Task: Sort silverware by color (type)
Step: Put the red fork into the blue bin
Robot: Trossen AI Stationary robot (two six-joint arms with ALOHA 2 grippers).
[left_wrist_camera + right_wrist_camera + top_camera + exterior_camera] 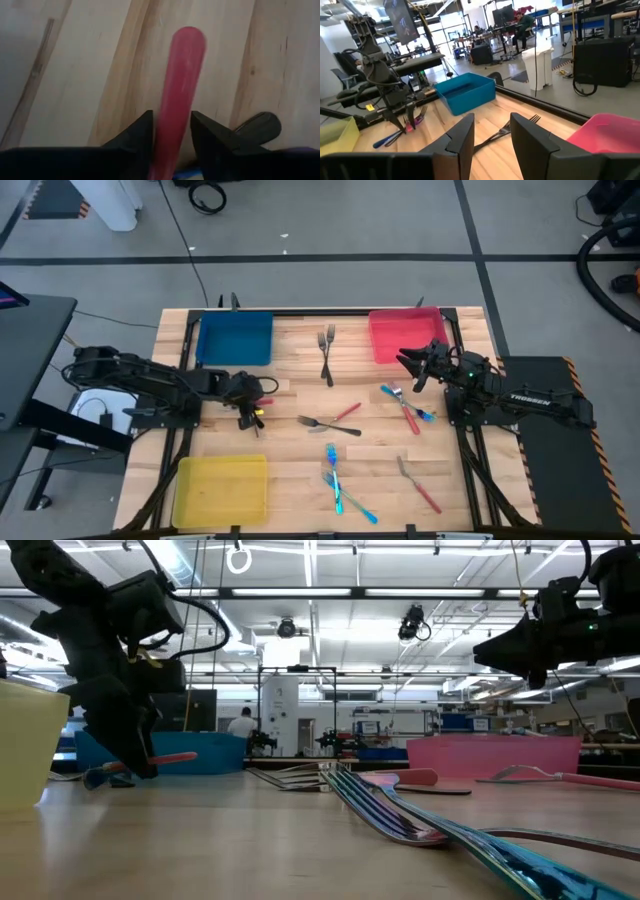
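Up close, left hand [171,137] straddles a red handle [182,85].

The tabletop [300,480] is made of light wooden planks with a dark frame around it. Three trays stand on it. The blue tray [235,338] is at the far left corner, and the red tray [405,335] is at the far right corner. The yellow tray [221,489] stands at the near left corner. The floor [330,220] beyond the tabletop is grey, with dark lines across it and a black cable [208,196] lying in a coil. In the room behind there are ceiling lights [310,590], desks and shelves, and a person in a white top [241,725] is standing far off.
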